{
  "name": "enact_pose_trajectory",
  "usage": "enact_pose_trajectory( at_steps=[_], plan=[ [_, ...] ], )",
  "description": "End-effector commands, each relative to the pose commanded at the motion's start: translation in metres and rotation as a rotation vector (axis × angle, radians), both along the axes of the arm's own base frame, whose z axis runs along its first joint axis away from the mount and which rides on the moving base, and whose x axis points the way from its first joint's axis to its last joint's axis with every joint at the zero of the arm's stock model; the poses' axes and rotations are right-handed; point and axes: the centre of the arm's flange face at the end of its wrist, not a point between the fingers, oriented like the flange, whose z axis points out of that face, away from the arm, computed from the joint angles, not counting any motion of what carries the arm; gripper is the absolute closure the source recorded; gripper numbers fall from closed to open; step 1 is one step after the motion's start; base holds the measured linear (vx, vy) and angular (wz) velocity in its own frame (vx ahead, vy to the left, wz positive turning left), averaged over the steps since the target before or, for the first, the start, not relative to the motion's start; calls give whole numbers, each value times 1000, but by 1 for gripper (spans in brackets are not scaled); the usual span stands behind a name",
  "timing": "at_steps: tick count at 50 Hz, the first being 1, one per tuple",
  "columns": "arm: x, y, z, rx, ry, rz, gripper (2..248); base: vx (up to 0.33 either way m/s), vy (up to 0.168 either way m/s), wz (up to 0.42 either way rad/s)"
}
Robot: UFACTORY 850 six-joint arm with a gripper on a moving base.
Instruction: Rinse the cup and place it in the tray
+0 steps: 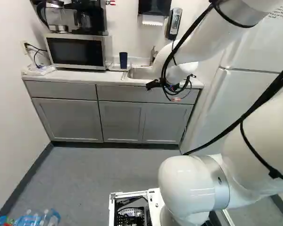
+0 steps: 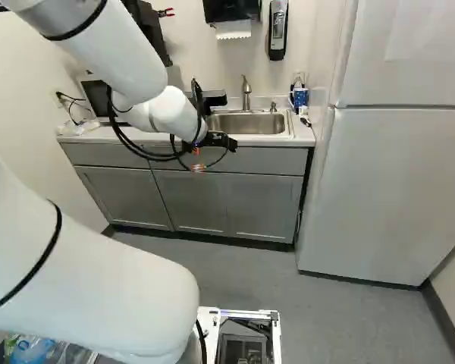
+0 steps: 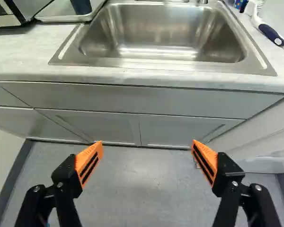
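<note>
My gripper (image 2: pixel 218 142) hangs before the counter, short of the sink (image 2: pixel 246 123). In the wrist view the gripper (image 3: pixel 147 158) is open, its orange-padded fingers wide apart with only floor showing between them. The basin (image 3: pixel 163 28) lies ahead, beyond the counter's front edge. A dark blue cup (image 1: pixel 123 59) stands on a shallow tray (image 1: pixel 114 67) between microwave and sink. Only the lower part of the cup (image 3: pixel 81 5) shows in the wrist view, on the tray (image 3: pixel 66 18).
The microwave (image 1: pixel 76 52) stands beside the tray, a coffee maker on top. Behind the sink rises a faucet (image 2: pixel 246 92). A brush (image 3: pixel 267 29) and a blue bottle (image 2: pixel 300 95) are at the sink's other side, near the fridge (image 2: pixel 394 182). Cabinets (image 1: pixel 120 120) stand below.
</note>
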Motion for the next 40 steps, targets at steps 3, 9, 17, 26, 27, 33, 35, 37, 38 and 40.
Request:
enact_pose_trajectory(
  at_steps=[3,9,17,26,27,33,35,37,38,40],
  plan=[
    [-3,1,-7,-1,-16,2,3,0,0,0],
    [-11,3,-21,-2,-49,5,3,0,0,0],
    [-22,7,-38,-2,-93,10,3,0,0,0],
    [-34,10,-56,-2,-138,16,3,0,0,0],
    [-35,10,-57,-2,-142,16,3,0,0,0],
    [-43,12,-67,-2,-170,20,3,0,0,0],
    [-46,12,-71,-2,-178,21,3,0,0,0],
    [-49,13,-74,-1,-187,22,3,0,0,0],
    [-50,13,-75,-1,-191,23,3,0,0,0],
    [-53,14,-78,-1,-199,24,3,0,0,0]
  ],
)
